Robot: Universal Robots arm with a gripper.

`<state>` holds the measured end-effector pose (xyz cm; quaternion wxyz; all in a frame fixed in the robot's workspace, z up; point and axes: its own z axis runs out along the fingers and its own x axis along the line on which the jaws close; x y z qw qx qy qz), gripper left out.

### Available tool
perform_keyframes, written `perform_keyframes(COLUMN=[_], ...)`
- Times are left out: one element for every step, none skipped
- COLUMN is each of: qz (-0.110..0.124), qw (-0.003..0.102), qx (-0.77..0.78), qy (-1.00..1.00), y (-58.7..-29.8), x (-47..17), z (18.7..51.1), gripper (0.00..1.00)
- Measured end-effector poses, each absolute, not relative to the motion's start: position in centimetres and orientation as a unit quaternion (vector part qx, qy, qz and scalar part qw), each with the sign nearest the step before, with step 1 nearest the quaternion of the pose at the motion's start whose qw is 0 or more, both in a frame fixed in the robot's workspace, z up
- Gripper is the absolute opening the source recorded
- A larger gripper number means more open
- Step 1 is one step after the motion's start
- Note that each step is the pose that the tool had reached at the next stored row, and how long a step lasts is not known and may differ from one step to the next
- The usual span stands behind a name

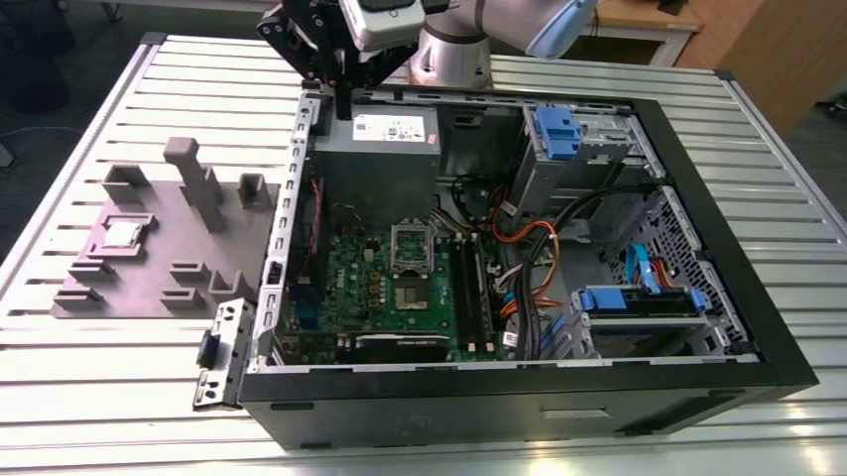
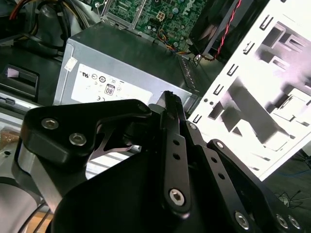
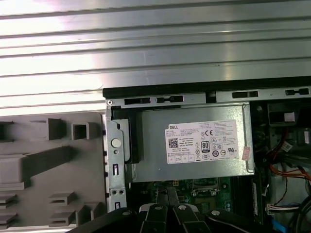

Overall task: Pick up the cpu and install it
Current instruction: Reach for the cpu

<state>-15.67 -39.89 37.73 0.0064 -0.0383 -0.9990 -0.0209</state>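
We are hovering our gripper [image 1: 341,97], closed together and empty, over the power supply [image 1: 377,149]. The cpu [image 1: 123,234] is lying on the grey fixture [image 1: 139,290], well off the power supply toward the exterior view's left. We are judging the pickup needs jaws spread, squared to its edges.

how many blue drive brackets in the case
2: the far blue bracket up top in the exterior view, the near blue bracket lower at its right. More may be hidden.

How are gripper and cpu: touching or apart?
Apart: the exterior view shows the gripper above the case, the cpu far off on the grey fixture.
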Motion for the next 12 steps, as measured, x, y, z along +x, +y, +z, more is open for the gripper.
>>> perform_keyframes(qz=[-0.021, -0.021, -0.021, -0.021, -0.021, -0.021, -0.021, -0.021, -0.021, -0.021, -0.021, -0.021], qw=[0.007, 0.007, 0.007, 0.007, 0.007, 0.007, 0.007, 0.007, 0.007, 0.007, 0.008, 0.008], qx=[-0.038, -0.038, -0.038, -0.038, -0.038, -0.038, -0.038, -0.038, -0.038, -0.038, -0.038, -0.038], qy=[-0.999, -0.999, -0.999, -0.999, -0.999, -0.999, -0.999, -0.999, -0.999, -0.999, -0.999, -0.999], y=[-39.89, -39.90, -39.89, -39.89, -39.89, -39.89, -39.89, -39.89, -39.89, -39.89, -39.90, -39.89], x=[-15.70, -15.73, -15.77, -15.80, -15.84, -15.87, -15.90, -15.94, -15.97, -16.01, -16.04, -16.08], z=[37.72, 37.70, 37.68, 37.67, 37.65, 37.64, 37.63, 37.61, 37.60, 37.58, 37.57, 37.56], gripper=[0.11, 0.11, 0.11, 0.11, 0.11, 0.11, 0.11, 0.11, 0.11, 0.11, 0.11, 0.11])
